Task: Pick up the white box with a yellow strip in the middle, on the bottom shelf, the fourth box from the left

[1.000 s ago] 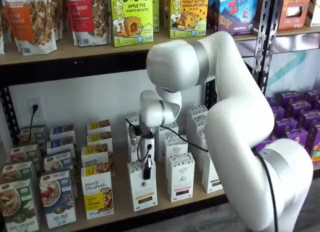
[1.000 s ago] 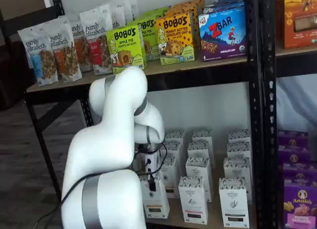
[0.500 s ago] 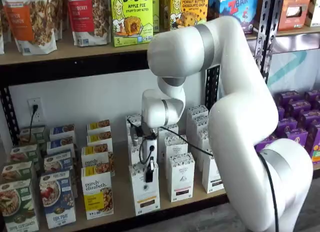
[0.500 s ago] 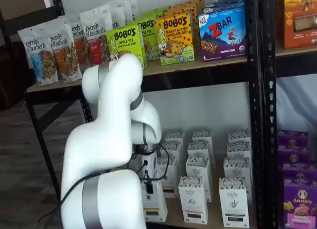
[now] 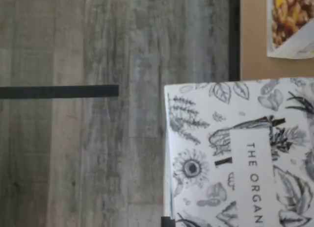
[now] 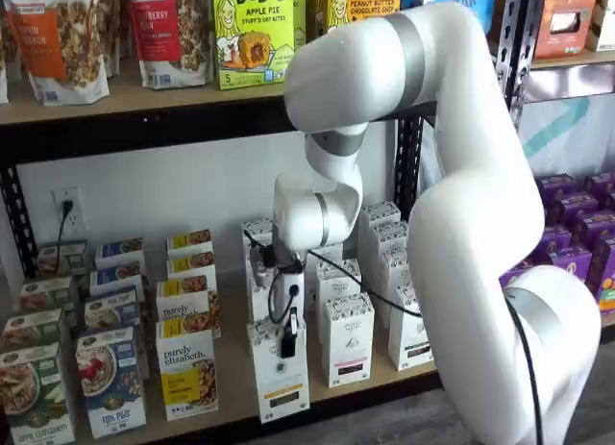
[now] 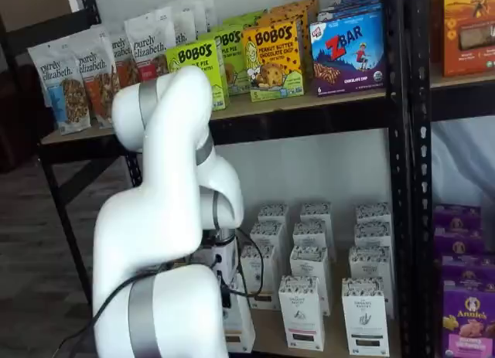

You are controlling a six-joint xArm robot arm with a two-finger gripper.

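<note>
The white box (image 6: 282, 381), a tall carton with a speckled top edge and a yellow-tan strip above a dark label, hangs from my gripper at the front edge of the bottom shelf (image 6: 231, 383), ahead of its row. My gripper (image 6: 286, 341) comes down on it from above and is shut on its top, one black finger lying on the front face. In a shelf view my arm hides most of the box (image 7: 240, 331) and the gripper (image 7: 225, 294) shows only as a dark bit. The wrist view shows the box's leaf-patterned top (image 5: 245, 153) close up, partly over the grey floor.
Like white cartons (image 6: 347, 337) stand in rows to the right and behind. Purely elizabeth boxes (image 6: 187, 368) stand just left, cereal boxes (image 6: 109, 378) farther left. The upper board carries Bobo's boxes (image 6: 252, 32) and granola bags. Purple boxes (image 6: 567, 224) fill the neighbouring rack beyond the black upright (image 7: 398, 180).
The white box has come forward and a little lower in the picture with the gripper shut on it, leaving its row. The arm's elbow has lifted higher in front of the upper shelf.
</note>
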